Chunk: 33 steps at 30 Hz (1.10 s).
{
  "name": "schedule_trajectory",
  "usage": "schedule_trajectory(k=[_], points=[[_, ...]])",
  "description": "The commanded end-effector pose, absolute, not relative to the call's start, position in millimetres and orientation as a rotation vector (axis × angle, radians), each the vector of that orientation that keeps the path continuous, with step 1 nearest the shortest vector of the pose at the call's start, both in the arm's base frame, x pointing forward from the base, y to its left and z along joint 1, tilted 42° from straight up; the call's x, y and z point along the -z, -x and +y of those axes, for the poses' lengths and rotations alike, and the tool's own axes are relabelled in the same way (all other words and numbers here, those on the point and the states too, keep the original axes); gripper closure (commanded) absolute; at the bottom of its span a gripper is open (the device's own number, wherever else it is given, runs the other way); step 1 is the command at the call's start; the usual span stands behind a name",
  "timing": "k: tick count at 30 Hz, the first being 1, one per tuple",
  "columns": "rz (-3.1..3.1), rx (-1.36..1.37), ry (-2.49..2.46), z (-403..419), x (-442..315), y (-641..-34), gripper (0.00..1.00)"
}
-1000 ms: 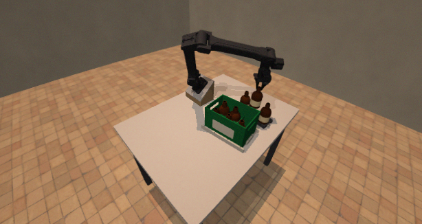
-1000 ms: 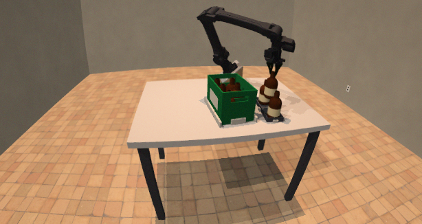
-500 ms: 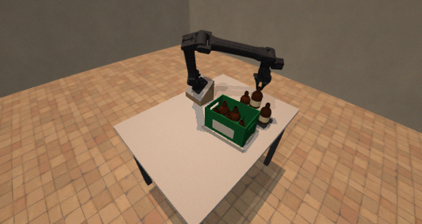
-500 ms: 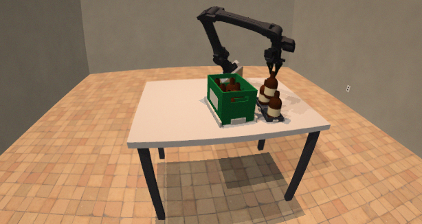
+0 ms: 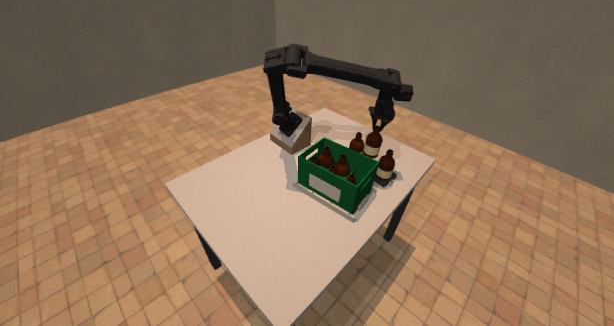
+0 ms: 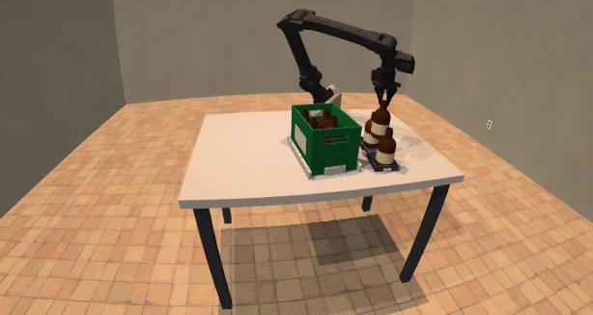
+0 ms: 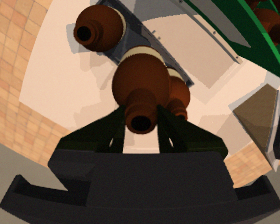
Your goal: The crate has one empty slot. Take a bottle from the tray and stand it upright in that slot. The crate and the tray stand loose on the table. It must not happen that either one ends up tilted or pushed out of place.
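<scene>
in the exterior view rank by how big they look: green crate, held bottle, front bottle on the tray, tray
1. green crate
2. tray, mostly hidden
3. front bottle and the bottle in the pincer: alike; the front one is nearer

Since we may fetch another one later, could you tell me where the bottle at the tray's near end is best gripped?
By the narrow neck, from straight above: that bottle stands upright with its mouth up, and the wide body sits near its neighbour. The gripper holds the lifted bottle that way.
</scene>
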<state>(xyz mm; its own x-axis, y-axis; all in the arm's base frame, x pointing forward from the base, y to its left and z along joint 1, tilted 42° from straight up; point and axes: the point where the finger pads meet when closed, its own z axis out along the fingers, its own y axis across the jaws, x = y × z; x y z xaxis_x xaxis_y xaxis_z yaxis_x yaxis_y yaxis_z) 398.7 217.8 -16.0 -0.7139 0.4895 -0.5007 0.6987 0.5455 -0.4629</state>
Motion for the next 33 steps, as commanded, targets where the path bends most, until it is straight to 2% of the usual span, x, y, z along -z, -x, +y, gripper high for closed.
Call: schedule_trajectory(k=[1, 33], points=[[2.458, 0.838, -0.995, 247, -8, -415, 1.0], [2.46, 0.832, -0.995, 260, -23, -412, 1.0]])
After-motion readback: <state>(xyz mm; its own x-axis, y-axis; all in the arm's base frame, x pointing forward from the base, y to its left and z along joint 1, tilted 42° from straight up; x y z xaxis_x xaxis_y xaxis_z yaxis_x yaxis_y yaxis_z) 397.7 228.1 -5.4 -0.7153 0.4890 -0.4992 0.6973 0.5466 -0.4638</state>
